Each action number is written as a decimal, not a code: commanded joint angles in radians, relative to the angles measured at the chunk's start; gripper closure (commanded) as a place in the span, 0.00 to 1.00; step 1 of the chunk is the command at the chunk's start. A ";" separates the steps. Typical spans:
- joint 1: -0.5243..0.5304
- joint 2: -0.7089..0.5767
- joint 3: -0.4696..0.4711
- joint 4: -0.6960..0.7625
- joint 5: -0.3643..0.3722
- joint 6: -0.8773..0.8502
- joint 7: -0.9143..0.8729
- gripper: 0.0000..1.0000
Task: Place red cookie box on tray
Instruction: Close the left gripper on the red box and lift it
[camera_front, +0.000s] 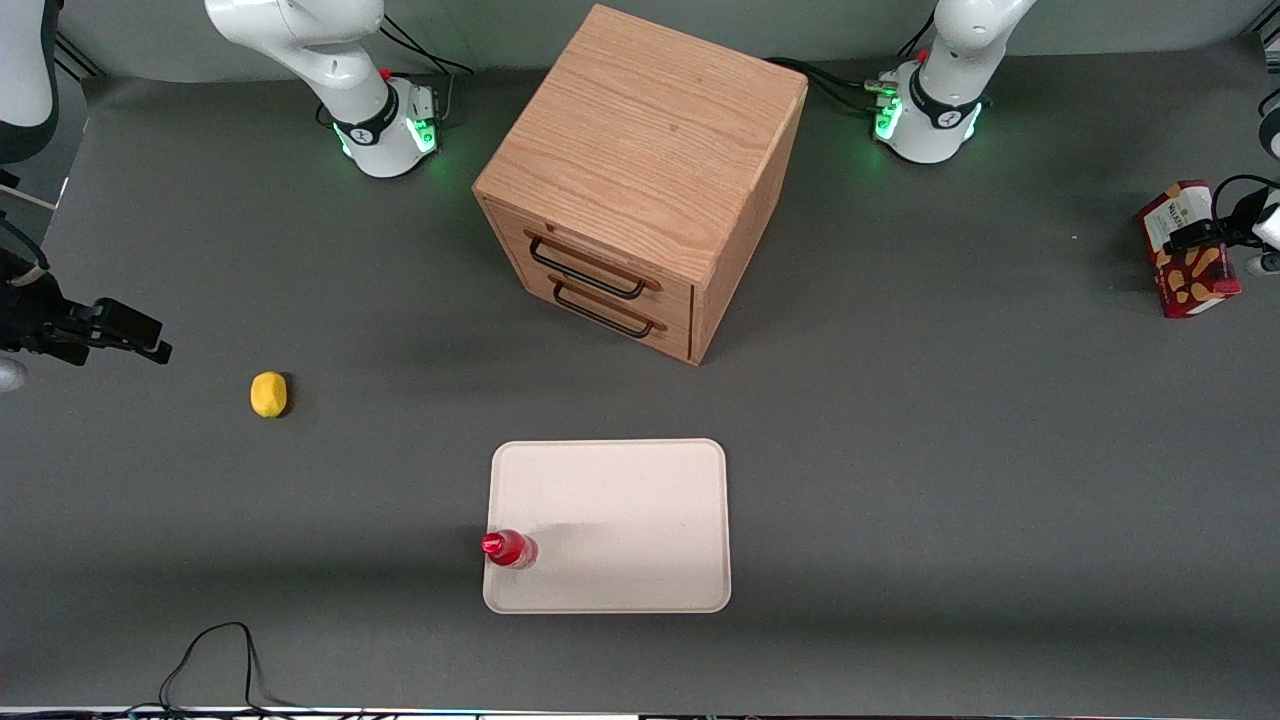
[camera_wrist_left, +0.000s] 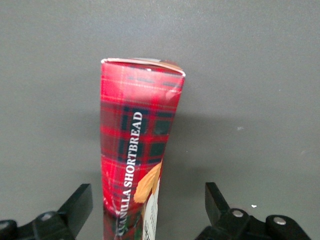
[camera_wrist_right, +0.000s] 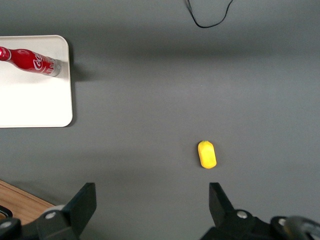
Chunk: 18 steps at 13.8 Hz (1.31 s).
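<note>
The red cookie box stands on the table at the working arm's end, dark red with a white label and tan cookie pictures. In the left wrist view its narrow tartan side rises between the fingers. My left gripper is at the box's upper part; in the wrist view the gripper is open, with a gap between each finger and the box. The cream-white tray lies flat near the front middle of the table, well away from the box; it also shows in the right wrist view.
A small red-capped bottle stands on the tray's corner toward the parked arm and shows in the right wrist view. A wooden drawer cabinet stands farther back, mid-table. A yellow lemon lies toward the parked arm's end.
</note>
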 joint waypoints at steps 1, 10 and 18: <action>0.014 0.008 -0.011 -0.006 -0.002 0.032 0.012 0.01; 0.015 0.003 -0.011 0.003 0.003 0.016 0.029 1.00; -0.051 -0.161 -0.023 0.151 0.001 -0.335 0.018 1.00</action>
